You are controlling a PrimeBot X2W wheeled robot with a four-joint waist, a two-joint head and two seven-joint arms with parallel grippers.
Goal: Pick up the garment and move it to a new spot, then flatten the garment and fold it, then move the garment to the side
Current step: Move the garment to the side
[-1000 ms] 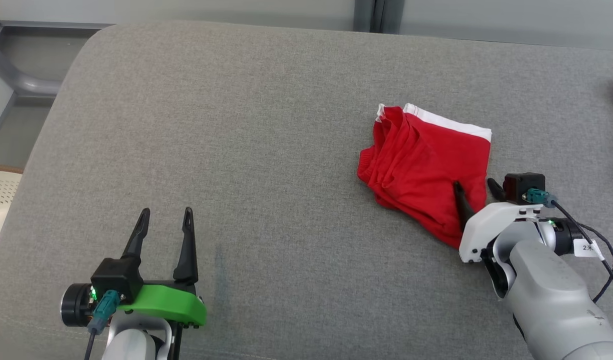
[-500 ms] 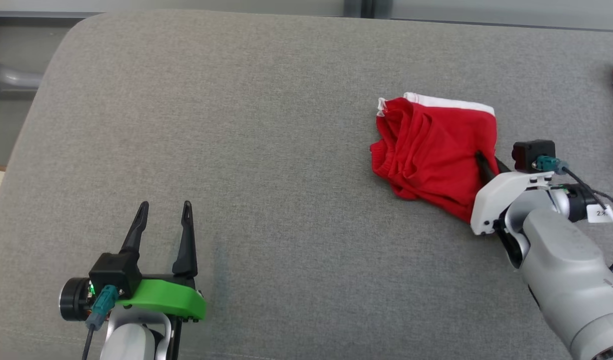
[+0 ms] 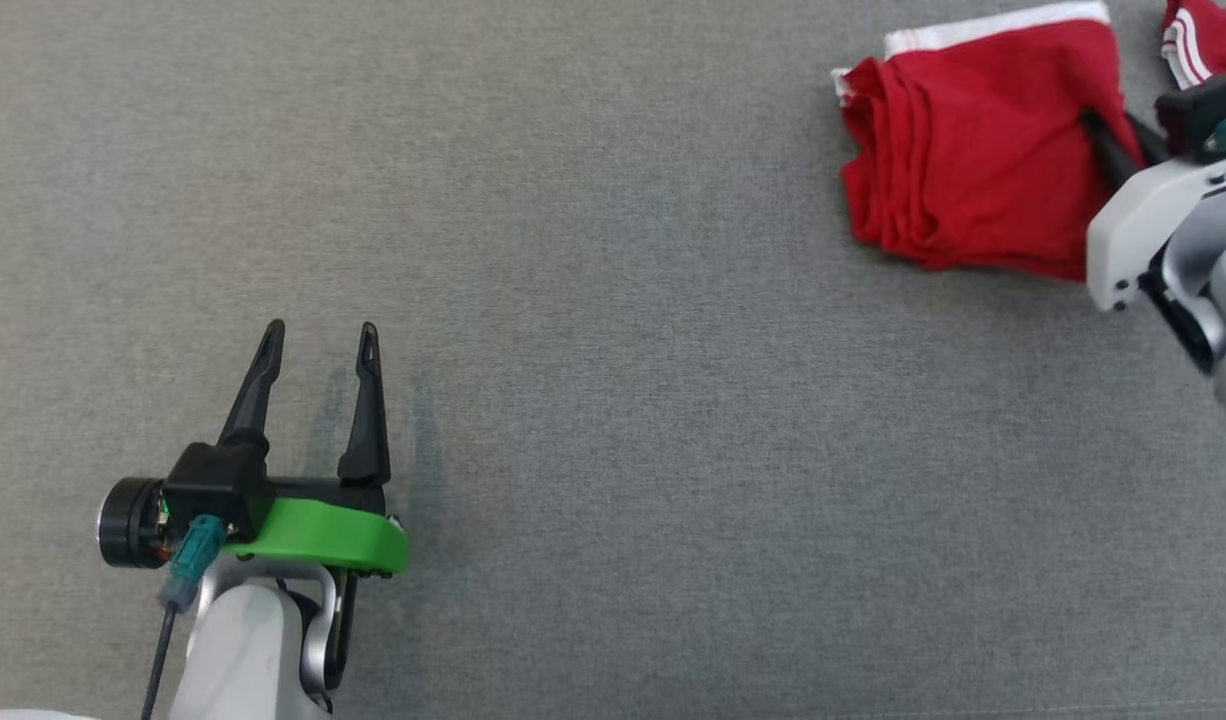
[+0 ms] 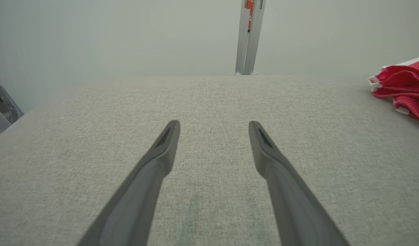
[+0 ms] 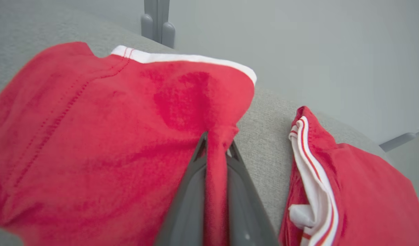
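Note:
The folded red garment (image 3: 973, 150) with a white waistband lies at the upper right of the grey surface; it also shows in the right wrist view (image 5: 110, 136) and at the right edge of the left wrist view (image 4: 404, 85). My right gripper (image 3: 1113, 135) is shut on the garment's right edge, a pinch of red cloth squeezed between its fingers (image 5: 216, 150). Far to the left, near the front, my left gripper (image 3: 318, 335) rests open over bare fabric, nothing between its fingers (image 4: 213, 124).
A second red garment with white stripes (image 5: 332, 177) lies just to the right of the held one, also at the top right corner in the head view (image 3: 1203, 35). The grey padded surface (image 3: 613, 400) spreads wide between the two arms.
My right gripper closed on the garment's right edge and dragged it up and to the right, toward the second garment. The head camera tilted down. The left gripper moved a short way and stayed open.

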